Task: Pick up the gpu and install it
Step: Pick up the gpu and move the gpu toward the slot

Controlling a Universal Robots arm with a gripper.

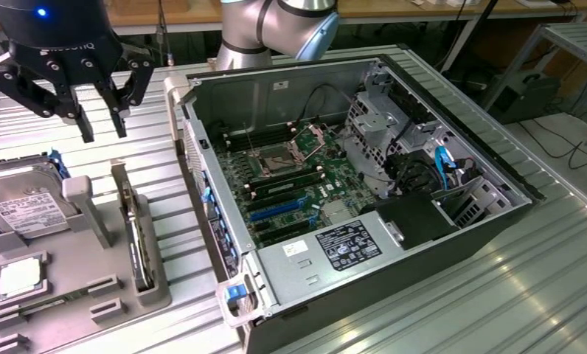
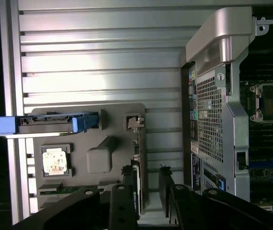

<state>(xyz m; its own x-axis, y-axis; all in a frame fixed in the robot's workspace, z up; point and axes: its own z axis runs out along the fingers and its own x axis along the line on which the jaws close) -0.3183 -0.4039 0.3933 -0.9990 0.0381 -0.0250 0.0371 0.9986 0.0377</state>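
Exterior view shows fingers (image 1: 117, 118) partly open above the gpu (image 1: 139, 243) standing on edge.

1. The gripper (image 1: 102, 125) has white letters on its black body, just above its fingers; the part that can be read is "OTIQ".
2. The hard drive (image 1: 18, 203), near the gripper and lower down, has a white label with unreadable print.
3. The black sticker (image 1: 348, 245) in the computer case (image 1: 273, 284), well apart from the gripper, also has illegible print.
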